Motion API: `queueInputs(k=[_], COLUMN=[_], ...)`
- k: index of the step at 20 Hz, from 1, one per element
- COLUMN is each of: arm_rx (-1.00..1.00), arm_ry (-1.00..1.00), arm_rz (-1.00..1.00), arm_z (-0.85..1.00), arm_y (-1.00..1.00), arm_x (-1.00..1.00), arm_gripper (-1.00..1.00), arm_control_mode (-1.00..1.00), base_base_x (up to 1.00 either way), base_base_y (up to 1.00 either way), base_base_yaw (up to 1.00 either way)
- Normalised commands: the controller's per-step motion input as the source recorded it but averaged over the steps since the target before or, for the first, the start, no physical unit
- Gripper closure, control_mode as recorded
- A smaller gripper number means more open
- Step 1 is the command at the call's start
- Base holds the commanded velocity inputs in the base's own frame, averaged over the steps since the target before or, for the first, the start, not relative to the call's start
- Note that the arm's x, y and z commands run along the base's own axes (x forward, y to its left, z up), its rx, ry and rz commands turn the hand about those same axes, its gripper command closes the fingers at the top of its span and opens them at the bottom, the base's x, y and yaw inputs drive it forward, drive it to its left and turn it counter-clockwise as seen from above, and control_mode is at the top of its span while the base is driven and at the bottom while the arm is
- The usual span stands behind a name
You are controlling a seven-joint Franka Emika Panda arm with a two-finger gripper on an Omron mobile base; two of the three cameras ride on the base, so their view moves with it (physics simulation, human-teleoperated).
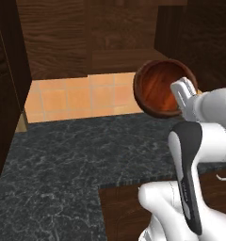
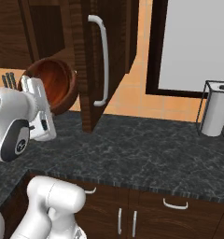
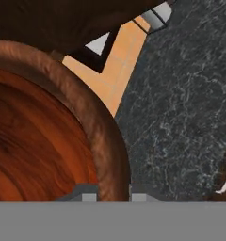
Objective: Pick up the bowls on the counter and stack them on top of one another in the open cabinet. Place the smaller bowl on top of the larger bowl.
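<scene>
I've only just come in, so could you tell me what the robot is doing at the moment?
The arm's gripper is shut on the rim of the larger bowl, one fingertip inside the rim and one outside. It holds the bowl up in the air, tipped on its side, above the counter and just below the open cabinet, whose inner shelf is bare. The bowl is not yet in the cabinet. Off to the right, a paper towel holder stands on the counter.
</scene>
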Motion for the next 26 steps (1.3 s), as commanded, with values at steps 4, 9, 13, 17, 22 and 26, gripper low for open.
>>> queueInputs(k=[4,9,13,17,22,26], arm_rx=[0.24,0.05,-0.08,-0.06,0.0,0.0], arm_ry=[-0.27,0.24,0.23,0.0,-0.01,0.02], arm_rz=[-0.1,0.0,0.0,-0.01,0.0,0.0], arm_z=[1.0,0.46,-0.13,0.1,0.07,0.0], arm_y=[0.08,0.16,0.28,0.13,0.0,0.0], arm_x=[-0.01,0.64,0.52,0.37,0.43,0.89], arm_gripper=[1.0,1.0,1.0,1.0,1.0,1.0], arm_control_mode=[-1.0,-1.0,-1.0,-1.0,-1.0,-1.0], base_base_x=[0.0,0.0,0.0,0.0,0.0,0.0], base_base_y=[0.0,0.0,0.0,0.0,0.0,0.0], base_base_yaw=[0.0,0.0,0.0,0.0,0.0,0.0])
